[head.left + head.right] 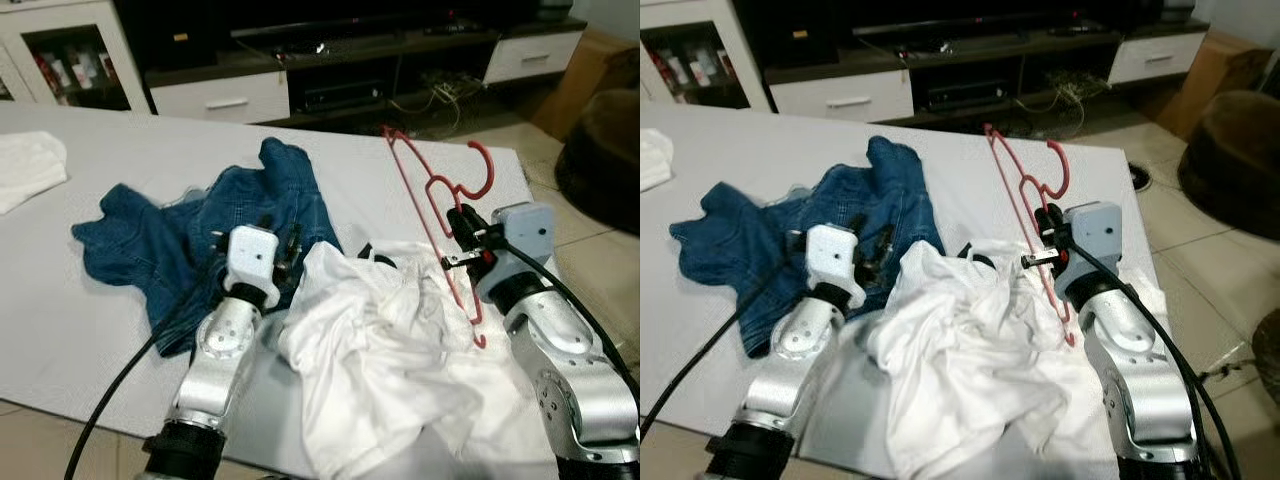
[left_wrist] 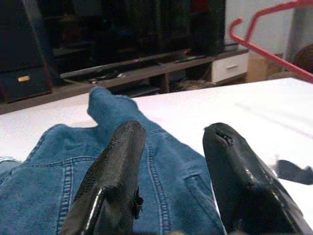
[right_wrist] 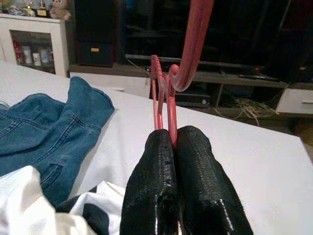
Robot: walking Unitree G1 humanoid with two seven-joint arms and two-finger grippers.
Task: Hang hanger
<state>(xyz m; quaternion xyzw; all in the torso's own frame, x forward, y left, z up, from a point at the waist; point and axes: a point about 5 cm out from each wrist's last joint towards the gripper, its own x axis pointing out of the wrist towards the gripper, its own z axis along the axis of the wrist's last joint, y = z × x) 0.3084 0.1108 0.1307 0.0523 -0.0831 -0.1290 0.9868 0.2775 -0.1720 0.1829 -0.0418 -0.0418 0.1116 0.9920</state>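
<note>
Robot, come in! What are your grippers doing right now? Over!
Right gripper shut on red hanger, held up over the white shirt. Left gripper open, hovering over the blue jeans. Nothing hung yet.

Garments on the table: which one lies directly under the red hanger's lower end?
The crumpled white shirt, nearest the robot. The red hanger, pinched by the right gripper, dips onto it; the blue jeans lie apart, by the left gripper.

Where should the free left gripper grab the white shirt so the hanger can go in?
Probably the raised fold of the white shirt just right of the left gripper, coming in from the jeans side with fingers open. That edge stands up off the table; the collar isn't discernible. The right gripper holds the red hanger.
</note>
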